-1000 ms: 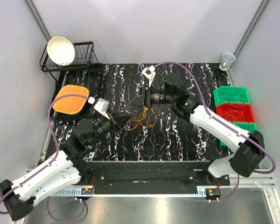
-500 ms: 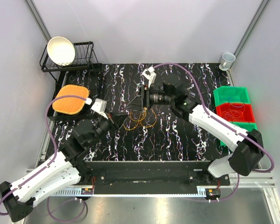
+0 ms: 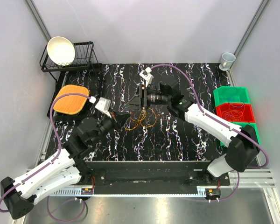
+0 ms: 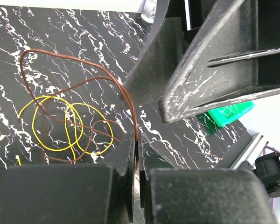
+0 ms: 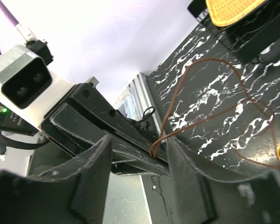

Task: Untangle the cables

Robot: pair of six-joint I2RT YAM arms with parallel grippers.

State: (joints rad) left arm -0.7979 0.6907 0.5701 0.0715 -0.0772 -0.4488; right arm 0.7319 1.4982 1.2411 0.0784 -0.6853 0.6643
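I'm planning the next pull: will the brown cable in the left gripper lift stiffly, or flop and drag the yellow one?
Probably floppy: the brown cable curves loosely away from the left gripper. Likely very light, being so thin. It crosses the looped yellow cable, so pulling may well drag that along.

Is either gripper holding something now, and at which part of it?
The left gripper pinches the brown cable on a stretch leading out of its loops. The right gripper is open and holds nothing.
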